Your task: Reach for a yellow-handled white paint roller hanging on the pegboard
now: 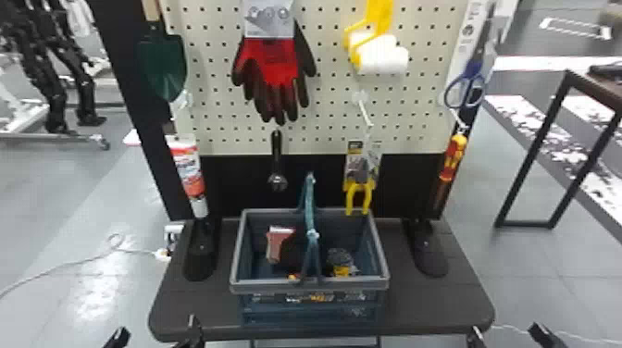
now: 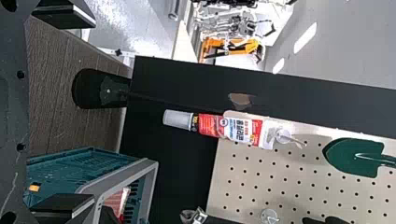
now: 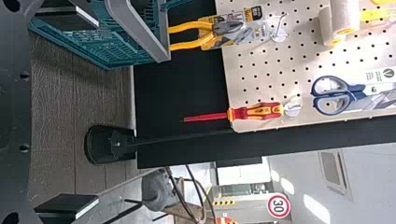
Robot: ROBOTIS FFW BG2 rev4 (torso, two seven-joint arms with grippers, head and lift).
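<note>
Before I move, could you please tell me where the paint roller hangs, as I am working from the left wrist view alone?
Observer: The white paint roller hangs on the pegboard between the red and black gloves and the blue-handled scissors.
Operator: Thank you. Does anything hang below it?
Observer: Yes, a carded pair of pliers, with its yellow handles pointing down.
Operator: And how does the right tool stand?
Observer: The right tool is open, its fingers well apart with nothing gripped between them.
</note>
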